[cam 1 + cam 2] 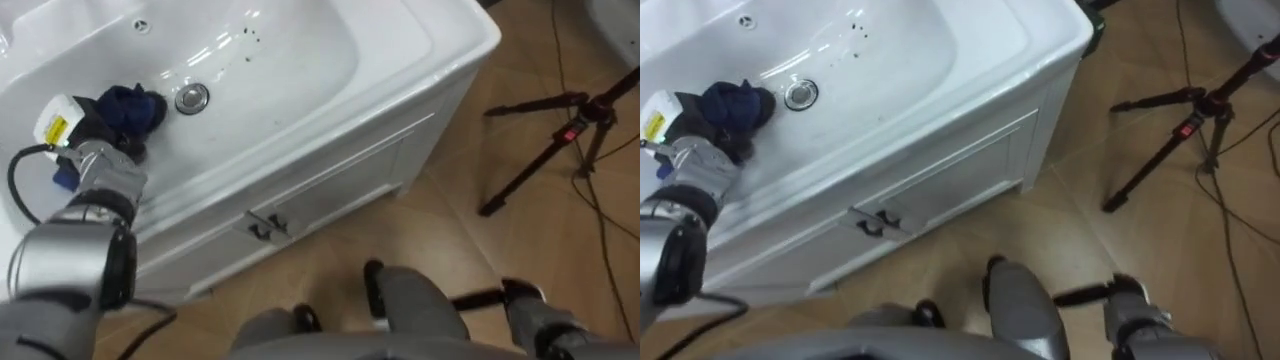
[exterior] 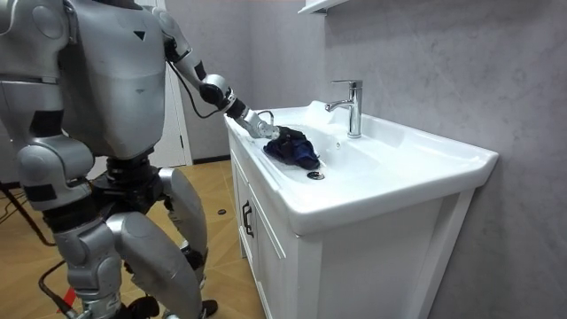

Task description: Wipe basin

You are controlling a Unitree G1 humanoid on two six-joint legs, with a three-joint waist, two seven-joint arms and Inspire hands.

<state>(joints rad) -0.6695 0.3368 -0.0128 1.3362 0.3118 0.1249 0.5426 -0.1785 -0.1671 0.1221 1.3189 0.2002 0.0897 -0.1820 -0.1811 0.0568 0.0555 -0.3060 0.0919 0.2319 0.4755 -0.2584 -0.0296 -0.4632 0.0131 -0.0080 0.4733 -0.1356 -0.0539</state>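
Standing close against the white vanity cabinet (image 1: 330, 185), the robot is reaching its left arm down into the basin (image 1: 300, 60). Its left hand (image 1: 92, 128) is resting on the near slope of the bowl, right up against a bunched dark blue cloth (image 1: 132, 108). The cloth is lying inside the bowl just beside the drain (image 1: 192, 97), on the side away from the chrome faucet (image 2: 352, 105), and the hand is touching it. I cannot tell whether the hand is clutching the cloth or only pressing on it, because the cloth is hiding that end of the hand. To my eye the wiping is under way rather than finished: the cloth is down on the porcelain and working one small patch near the drain. A few dark specks are showing on the far slope of the bowl. That slope, the area around the faucet and the flat rim are all looking like ground left to cover, though nothing is showing which parts are already clean. A tripod (image 1: 560, 130) is standing on the wooden floor well off to the robot's right.
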